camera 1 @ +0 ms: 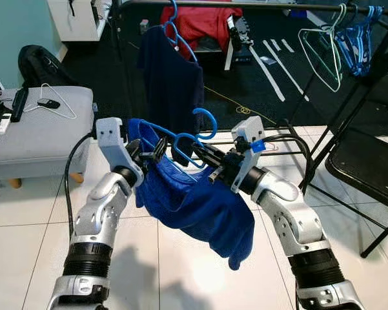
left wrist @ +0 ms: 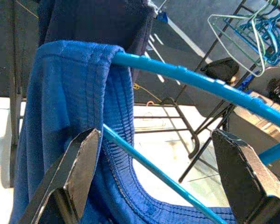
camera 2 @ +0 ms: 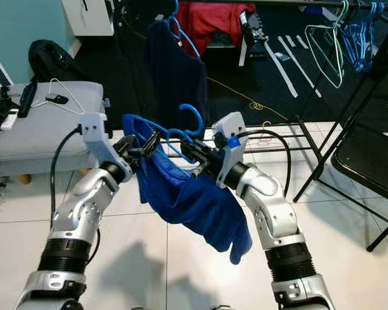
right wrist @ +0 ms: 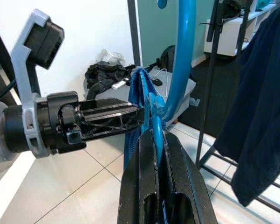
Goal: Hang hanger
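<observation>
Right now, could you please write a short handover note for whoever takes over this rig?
Right gripper: shut on the blue hanger near its hook.
Left gripper: open, fingers either side of the hanger's arm at the shirt's collar end.
The blue shirt is draped on the hanger, held out in front of the clothes rail.
Done: shirt on hanger.
Left: lift the hook onto the rail, beside the dark shirt hanging there.
</observation>
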Available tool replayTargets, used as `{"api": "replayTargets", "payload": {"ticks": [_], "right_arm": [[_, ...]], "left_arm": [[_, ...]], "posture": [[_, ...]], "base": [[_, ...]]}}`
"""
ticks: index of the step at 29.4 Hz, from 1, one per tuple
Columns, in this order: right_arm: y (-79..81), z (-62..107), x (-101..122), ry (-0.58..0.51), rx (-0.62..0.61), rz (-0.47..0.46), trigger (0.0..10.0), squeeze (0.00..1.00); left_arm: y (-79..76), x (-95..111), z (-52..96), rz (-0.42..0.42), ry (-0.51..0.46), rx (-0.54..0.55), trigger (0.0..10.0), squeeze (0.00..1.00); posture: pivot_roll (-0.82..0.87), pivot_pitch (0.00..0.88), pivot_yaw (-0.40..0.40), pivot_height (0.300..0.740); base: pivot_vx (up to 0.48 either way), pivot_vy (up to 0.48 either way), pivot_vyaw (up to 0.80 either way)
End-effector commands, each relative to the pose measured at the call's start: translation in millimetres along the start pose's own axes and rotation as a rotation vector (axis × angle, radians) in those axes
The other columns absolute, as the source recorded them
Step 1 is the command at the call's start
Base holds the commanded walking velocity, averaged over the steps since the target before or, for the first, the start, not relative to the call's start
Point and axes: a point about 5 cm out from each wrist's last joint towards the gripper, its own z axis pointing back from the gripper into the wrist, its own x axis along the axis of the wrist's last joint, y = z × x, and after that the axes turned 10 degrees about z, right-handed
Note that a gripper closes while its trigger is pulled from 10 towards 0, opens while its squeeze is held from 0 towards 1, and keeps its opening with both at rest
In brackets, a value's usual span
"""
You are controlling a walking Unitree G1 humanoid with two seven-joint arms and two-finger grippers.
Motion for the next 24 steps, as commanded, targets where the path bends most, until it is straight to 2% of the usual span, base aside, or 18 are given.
{"api": "replayTargets", "payload": {"ticks": [1, 6, 14, 24], "right_arm": [[4.4, -4.1, 8.4, -0.031, 0.012, 0.005, 10.0, 0.00], [6.8, -6.3, 10.4, -0.035, 0.020, 0.008, 10.0, 0.00], [14.4, -9.4, 12.5, -0.042, 0.035, 0.006, 10.0, 0.00], [13.5, -8.8, 12.4, -0.041, 0.026, 0.004, 10.0, 0.00]], "left_arm": [[-0.1, -1.7, -4.1, -0.070, 0.024, -0.010, 10.0, 0.00], [1.4, 1.4, -7.0, -0.095, 0.013, 0.004, 10.0, 0.00], [14.4, 17.4, -10.8, -0.076, -0.078, 0.090, 10.0, 0.00], [19.4, 20.7, -11.6, -0.045, -0.100, 0.102, 10.0, 0.00]], "posture": [[-0.07, 0.146, 0.002, 0.740], [-0.07, 0.152, 0.013, 0.740], [-0.06, 0.149, 0.027, 0.740], [-0.06, 0.152, 0.030, 0.740]], "base": [[0.000, 0.000, 0.00], [0.000, 0.000, 0.00], [0.000, 0.000, 0.00], [0.000, 0.000, 0.00]]}}
